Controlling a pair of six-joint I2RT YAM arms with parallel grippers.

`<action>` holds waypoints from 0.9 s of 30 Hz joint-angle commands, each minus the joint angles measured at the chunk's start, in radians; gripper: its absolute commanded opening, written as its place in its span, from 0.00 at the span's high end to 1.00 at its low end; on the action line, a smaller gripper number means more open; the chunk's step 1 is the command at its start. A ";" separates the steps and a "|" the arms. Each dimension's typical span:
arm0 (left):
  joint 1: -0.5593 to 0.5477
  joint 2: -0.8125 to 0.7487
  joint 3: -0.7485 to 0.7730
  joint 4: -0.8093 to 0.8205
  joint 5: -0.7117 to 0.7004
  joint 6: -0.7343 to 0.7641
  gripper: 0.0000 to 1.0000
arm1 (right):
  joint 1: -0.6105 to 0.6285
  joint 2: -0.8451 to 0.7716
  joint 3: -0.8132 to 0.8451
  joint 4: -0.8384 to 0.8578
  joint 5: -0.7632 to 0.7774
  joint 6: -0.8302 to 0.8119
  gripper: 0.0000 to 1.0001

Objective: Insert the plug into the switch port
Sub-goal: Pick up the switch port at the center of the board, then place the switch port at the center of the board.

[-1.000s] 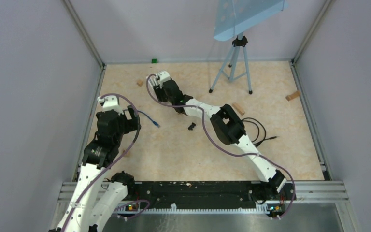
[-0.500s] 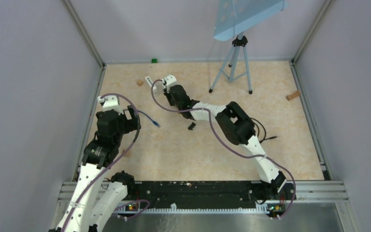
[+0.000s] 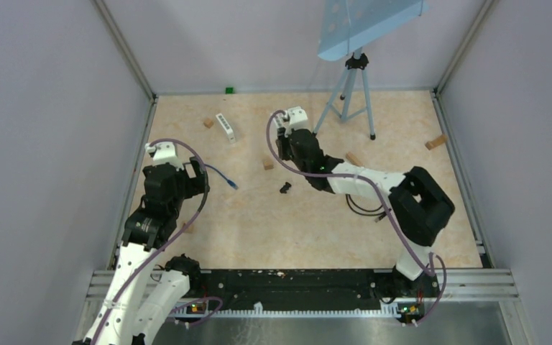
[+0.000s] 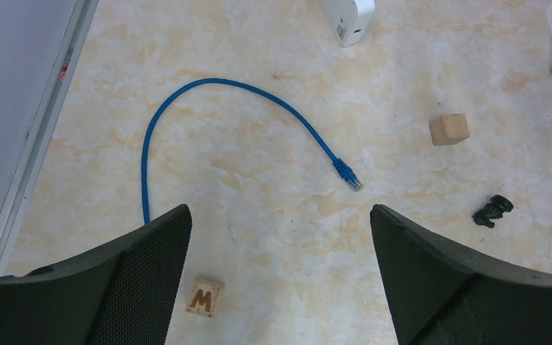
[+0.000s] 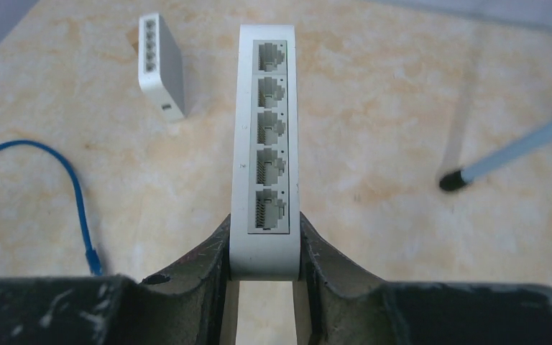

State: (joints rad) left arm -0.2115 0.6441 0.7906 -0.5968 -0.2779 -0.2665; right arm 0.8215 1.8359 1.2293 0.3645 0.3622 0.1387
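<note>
My right fingers [image 5: 219, 251] are clamped on the near end of a white switch [image 5: 266, 129], one finger on each long side. It is held off the table [image 5: 402, 108], and its face with five ports in a row is turned straight at my right wrist camera. All five ports look empty.

A second switch [image 5: 162, 68] stands on its long edge on the table beyond and to the left of the held one, well apart from it. From above it sits near the far left part of the table [image 3: 226, 127].

My left fingers [image 4: 151, 244] stand wide apart and hold nothing. They hang over the left side of the table. The blue cable [image 4: 223, 86] lies loose there in an arc. One end runs back under the left finger, out of sight. The other end carries the plug [image 4: 348, 175], which rests on the table ahead of my open left fingers, touching nothing else. From my right wrist the plug [image 5: 93, 262] shows low on the left, well apart from the held switch.

A plain wooden block [image 4: 449, 129] lies beyond the plug to the right. A small black part [image 4: 494, 210] lies nearer, also to the right. A block marked M [image 4: 203, 296] sits just beside my left finger. A tripod [image 3: 348, 93] stands at the far side.
</note>
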 commanded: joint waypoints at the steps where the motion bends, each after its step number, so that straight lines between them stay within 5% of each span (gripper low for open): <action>1: 0.001 0.000 -0.008 0.044 0.006 0.008 0.01 | -0.001 -0.185 -0.235 -0.135 0.013 0.387 1.00; 8: 0.001 0.015 -0.008 0.049 0.040 0.013 0.01 | 0.012 -0.432 -0.663 0.113 -0.241 0.744 1.00; 15: 0.001 0.001 -0.010 0.047 0.027 0.010 0.01 | 0.124 -0.592 -0.869 0.177 -0.134 0.897 1.00; 23: 0.001 0.015 -0.010 0.045 0.024 0.009 0.01 | 0.190 -0.640 -0.916 0.061 -0.087 0.922 0.61; 27: 0.001 0.029 -0.006 0.043 0.029 0.009 0.01 | 0.222 -0.646 -0.914 0.015 -0.084 0.919 0.51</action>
State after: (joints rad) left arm -0.2115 0.6636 0.7830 -0.5861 -0.2512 -0.2623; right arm 1.0084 1.2221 0.3119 0.4015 0.2466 1.0424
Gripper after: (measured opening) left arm 0.987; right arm 0.458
